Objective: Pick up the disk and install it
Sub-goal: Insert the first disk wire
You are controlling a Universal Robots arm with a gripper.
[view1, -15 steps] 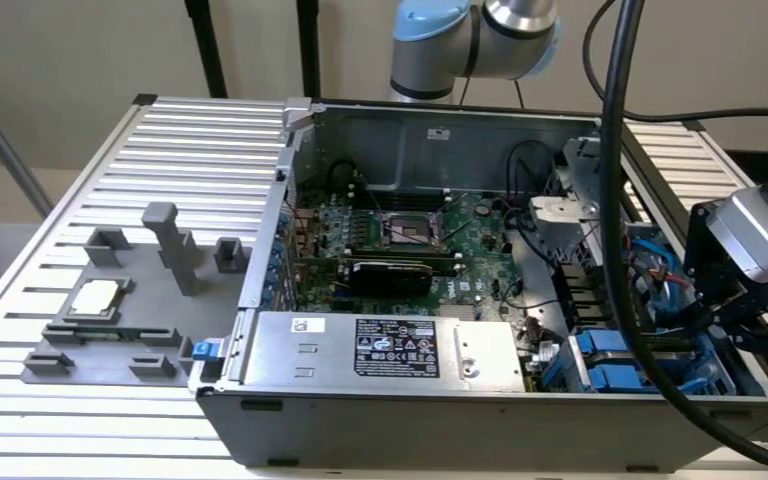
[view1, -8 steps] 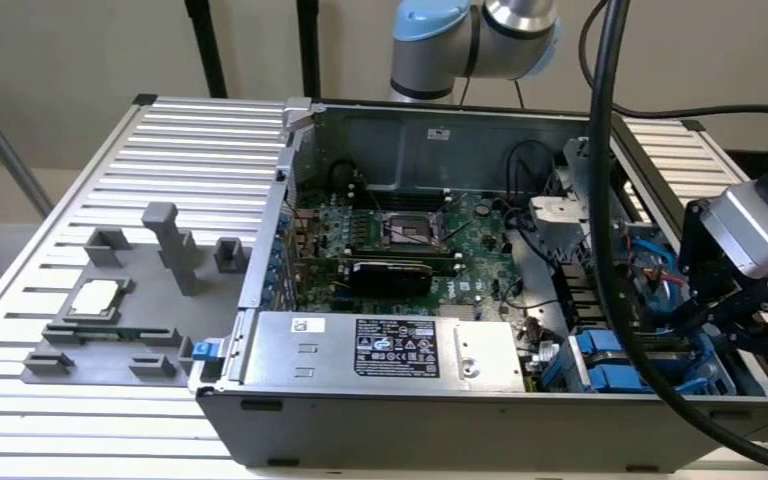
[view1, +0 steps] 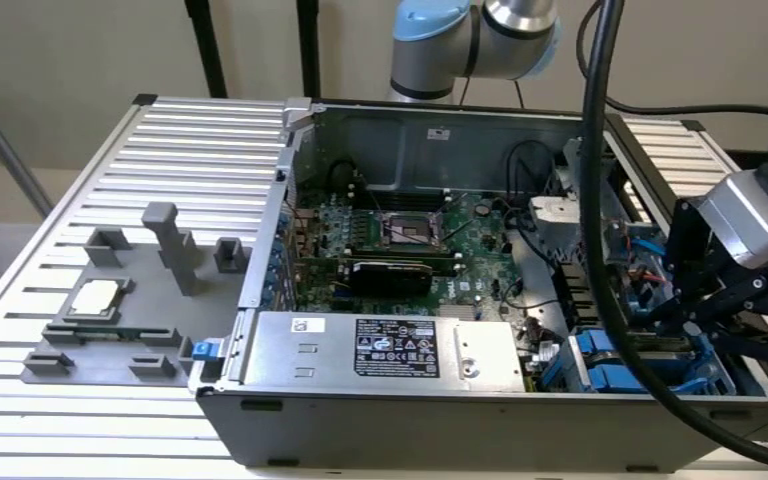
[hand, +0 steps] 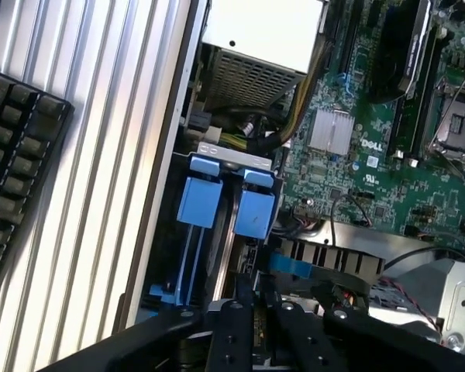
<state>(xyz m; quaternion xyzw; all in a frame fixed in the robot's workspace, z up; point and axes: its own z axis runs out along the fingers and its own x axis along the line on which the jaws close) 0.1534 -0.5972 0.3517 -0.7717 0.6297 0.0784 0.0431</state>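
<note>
Align the black hand (hand: 257, 314), whose grip state cannot be told, squarely over the blue-framed silver-grey disk (hand: 255, 213) in the grey steel case (view1: 398, 425) corner; press evenly

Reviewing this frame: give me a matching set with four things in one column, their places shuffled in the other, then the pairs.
Things
1. small square silver processor chip
2. large silver metal box with a black label
3. bright blue plastic carrier frames
4. flat green motherboard

Places
A. in the drive bay at the corner of the open computer case, exterior view's right
B. on the case floor, around the middle
C. on the grey tray outside the case, exterior view's left
D. inside the case, along its near wall

Pairs: 1-C, 2-D, 3-A, 4-B
</note>
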